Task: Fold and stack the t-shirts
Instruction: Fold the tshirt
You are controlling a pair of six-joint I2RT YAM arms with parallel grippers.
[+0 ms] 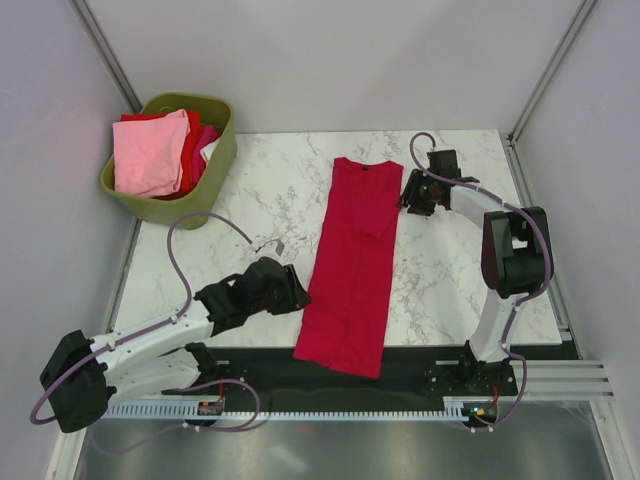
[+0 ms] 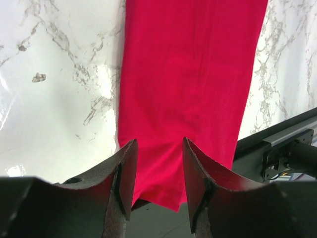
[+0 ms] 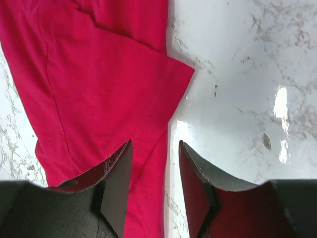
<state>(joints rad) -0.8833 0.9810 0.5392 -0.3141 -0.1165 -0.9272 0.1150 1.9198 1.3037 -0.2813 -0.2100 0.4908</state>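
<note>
Where the marble table (image 1: 250,200) runs from far edge to near, the crimson red t-shirt (image 1: 352,265) lies flat as a long narrow strip, its neck label at the far end and its hem hanging just over the near edge onto the black rail (image 1: 300,385). A sleeve (image 3: 148,74) is folded across the cloth on the right side. The left gripper (image 2: 157,148) sits by the hem's left edge, jaws about halfway apart and holding nothing (whether its tips brush the cloth is hard to tell). The right gripper (image 3: 154,148) sits over the sleeve's edge, likewise parted and empty. In the far-left corner, an olive-green basket (image 1: 222,150) holds a light pink t-shirt (image 1: 148,152) with redder cloth beside it.
</note>
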